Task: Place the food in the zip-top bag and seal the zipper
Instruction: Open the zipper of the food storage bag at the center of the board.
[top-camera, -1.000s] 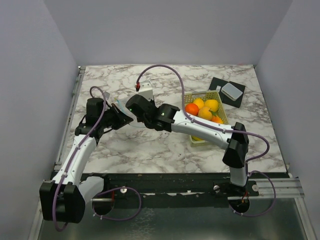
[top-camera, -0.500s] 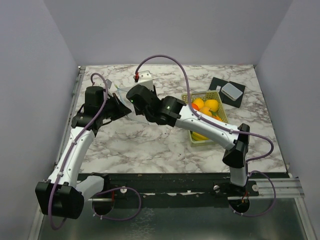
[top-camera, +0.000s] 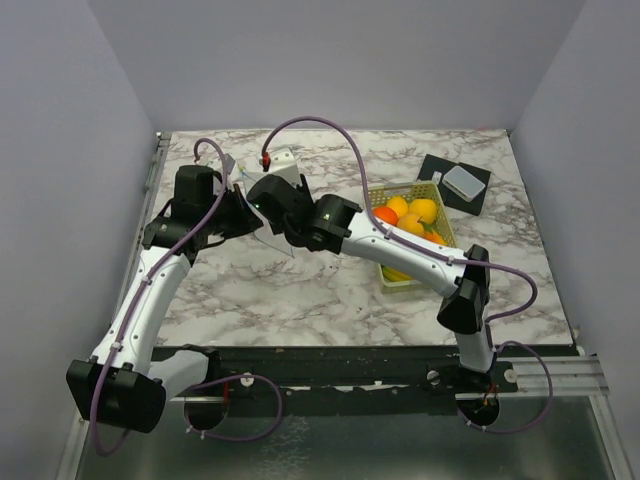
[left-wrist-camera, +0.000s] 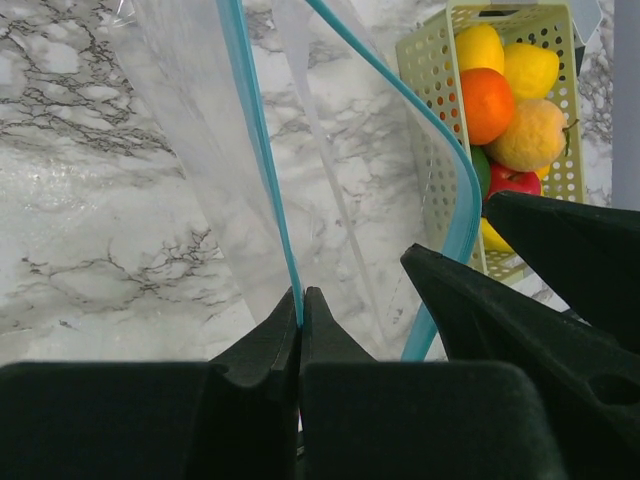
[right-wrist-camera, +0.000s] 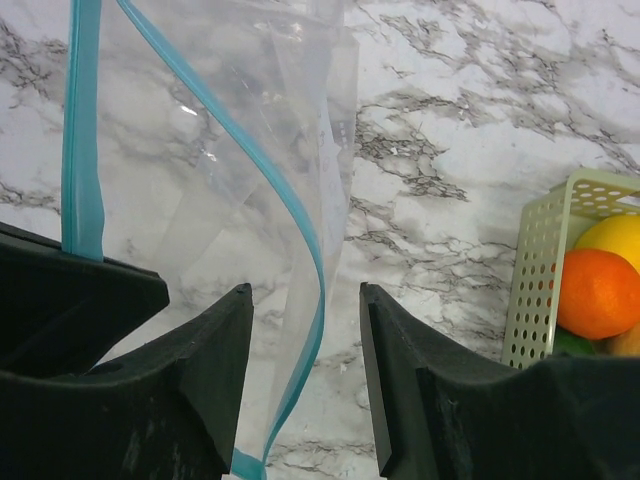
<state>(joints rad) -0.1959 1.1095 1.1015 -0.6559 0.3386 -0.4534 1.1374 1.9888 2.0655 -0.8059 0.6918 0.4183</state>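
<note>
The clear zip-top bag (top-camera: 268, 238) hangs between my two grippers at the table's left rear, with its mouth open. My left gripper (left-wrist-camera: 301, 292) is shut on one side of the light blue zipper (left-wrist-camera: 262, 150); it shows in the top view (top-camera: 240, 214) too. My right gripper (right-wrist-camera: 305, 292) is open, with the other zipper strip (right-wrist-camera: 312, 270) running between its jaws without being pinched; it also shows from above (top-camera: 262, 205). The food (top-camera: 405, 215), an orange (left-wrist-camera: 487, 103), yellow pieces and red and green ones, lies in the basket.
The pale yellow-green perforated basket (top-camera: 398, 283) stands right of centre; it shows in the left wrist view (left-wrist-camera: 425, 130) and the right wrist view (right-wrist-camera: 530, 270). A black pad with a small grey box (top-camera: 461, 181) lies at the back right. Grey walls enclose the table.
Both grippers have moved toward the back of the table and upward, carrying the bag with them. The left gripper has kept its hold on the zipper strip.
</note>
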